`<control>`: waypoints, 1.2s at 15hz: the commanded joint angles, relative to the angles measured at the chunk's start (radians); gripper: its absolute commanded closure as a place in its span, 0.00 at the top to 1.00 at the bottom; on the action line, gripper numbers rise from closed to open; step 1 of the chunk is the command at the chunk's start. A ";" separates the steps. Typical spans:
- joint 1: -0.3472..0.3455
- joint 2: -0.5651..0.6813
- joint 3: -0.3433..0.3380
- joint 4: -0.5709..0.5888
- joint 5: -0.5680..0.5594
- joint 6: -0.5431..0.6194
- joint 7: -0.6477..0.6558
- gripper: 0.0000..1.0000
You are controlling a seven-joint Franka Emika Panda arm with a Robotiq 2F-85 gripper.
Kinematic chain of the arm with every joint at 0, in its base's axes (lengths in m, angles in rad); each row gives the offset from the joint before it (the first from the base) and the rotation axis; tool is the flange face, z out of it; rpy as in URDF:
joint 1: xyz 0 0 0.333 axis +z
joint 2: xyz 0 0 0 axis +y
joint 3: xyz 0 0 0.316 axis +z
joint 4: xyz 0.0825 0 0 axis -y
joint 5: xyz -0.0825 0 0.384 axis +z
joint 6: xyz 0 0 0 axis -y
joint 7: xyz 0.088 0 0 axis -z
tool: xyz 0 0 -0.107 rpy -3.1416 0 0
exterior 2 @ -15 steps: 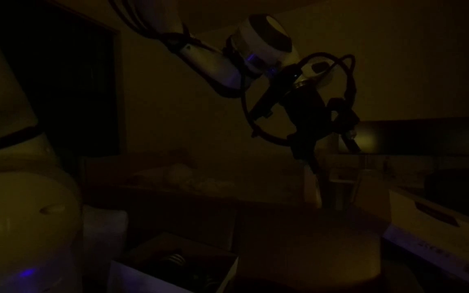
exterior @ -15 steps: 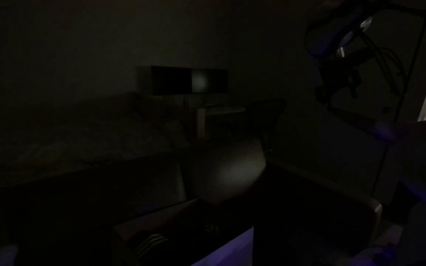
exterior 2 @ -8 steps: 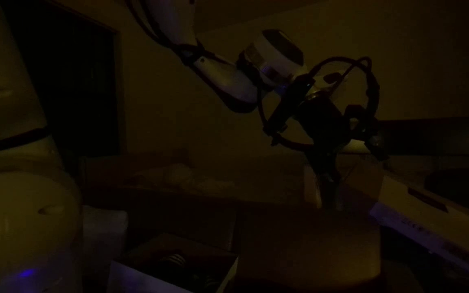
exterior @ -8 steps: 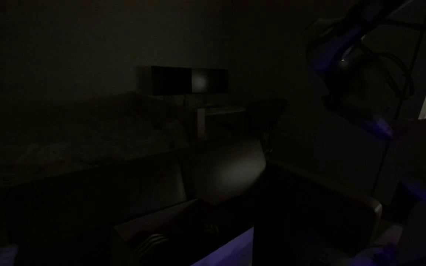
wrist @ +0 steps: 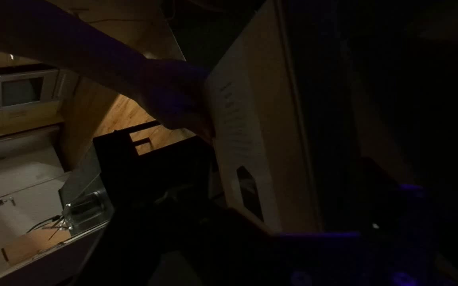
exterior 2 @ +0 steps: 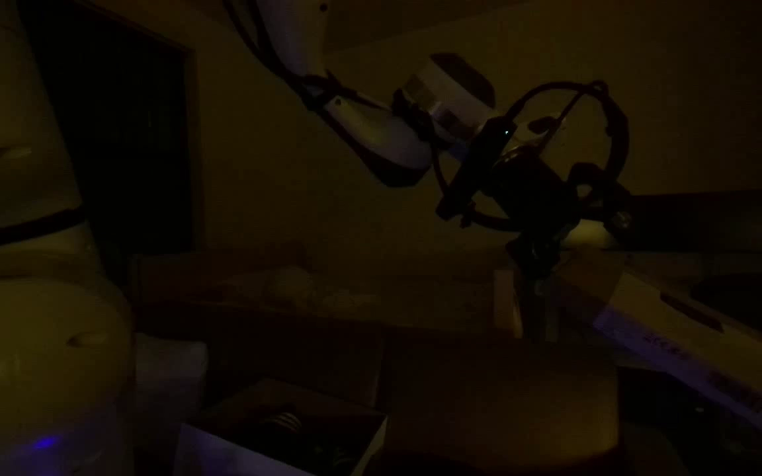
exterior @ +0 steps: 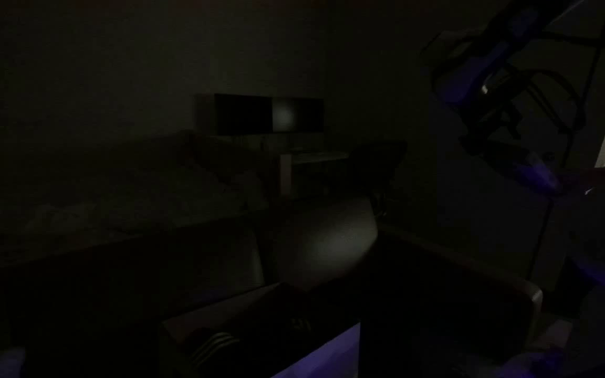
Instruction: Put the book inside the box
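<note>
The room is very dark. The box, a large brown cardboard carton (exterior 2: pixel 678 344) with a pale face, printing and a dark handle slot, hangs tilted at the right. It also shows in an exterior view (exterior: pixel 538 176) and fills the middle of the wrist view (wrist: pixel 280 131). A person's hand (wrist: pixel 173 95) holds its far end. My gripper (exterior 2: pixel 577 244) is at the carton's upper corner, fingers apart, with the corner seemingly between them; contact cannot be told. It also shows dark in an exterior view (exterior: pixel 494 139). I cannot make out a book.
An open white-walled box (exterior 2: pixel 235 453) with dark striped items inside stands low in front, also seen in an exterior view (exterior: pixel 329 352). A couch (exterior: pixel 323 247) stands behind it. Monitors (exterior: pixel 244 113) and a bed (exterior: pixel 71 215) are farther back.
My gripper has moved right toward the carton in an exterior view. The carton has shifted slightly left and up, and its corner now meets the gripper. The open white-walled box is unmoved.
</note>
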 commanded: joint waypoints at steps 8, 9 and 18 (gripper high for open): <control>0.033 0.013 -0.019 0.027 0.033 0.000 -0.005 0.15; 0.034 0.012 -0.021 0.028 0.037 0.000 -0.008 0.08; 0.074 -0.046 -0.016 0.034 0.244 0.059 -0.145 0.06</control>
